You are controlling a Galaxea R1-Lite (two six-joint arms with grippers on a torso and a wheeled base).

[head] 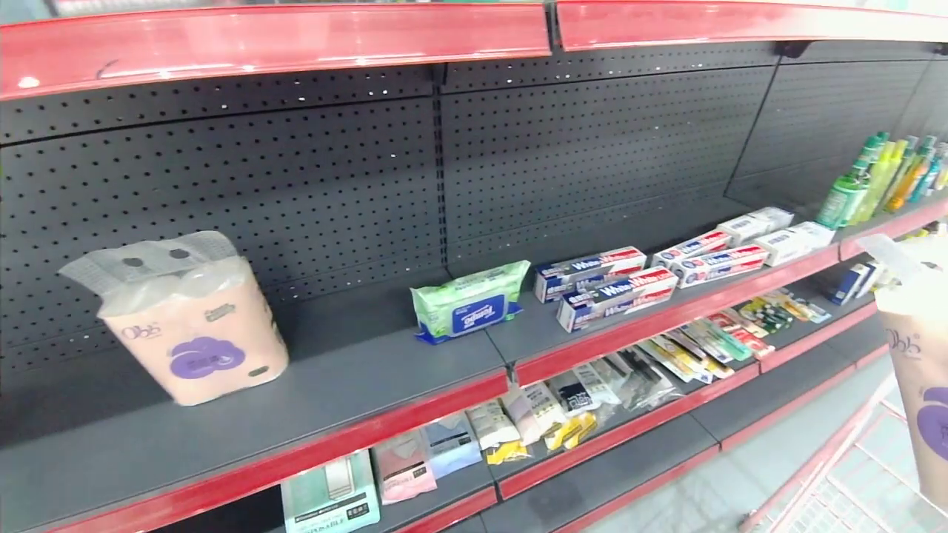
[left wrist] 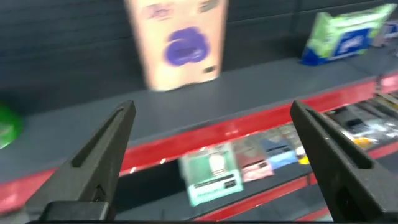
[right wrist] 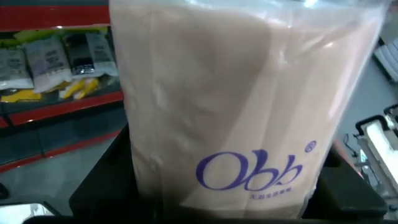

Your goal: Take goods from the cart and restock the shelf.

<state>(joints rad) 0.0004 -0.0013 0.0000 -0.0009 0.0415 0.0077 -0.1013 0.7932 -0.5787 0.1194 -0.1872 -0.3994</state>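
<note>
One pink toilet paper pack (head: 194, 326) with a purple label stands upright on the left of the grey shelf (head: 355, 385). My left gripper (left wrist: 211, 109) is open in front of the shelf's red edge, with nothing between its fingers. That pack (left wrist: 180, 40) stands beyond it on the shelf. A second toilet paper pack (head: 918, 355) hangs at the far right, above the cart (head: 837, 481). My right gripper (right wrist: 224, 205) is shut on this second pack (right wrist: 242, 106), whose wrapping hides the fingertips.
A green wet wipes pack (head: 468, 302) lies mid-shelf, with toothpaste boxes (head: 615, 285) to its right and green and yellow bottles (head: 881, 174) farther on. Lower shelves hold small packets (head: 533, 411) and toothbrushes (head: 711, 337). Bare shelf lies between the pack and the wipes.
</note>
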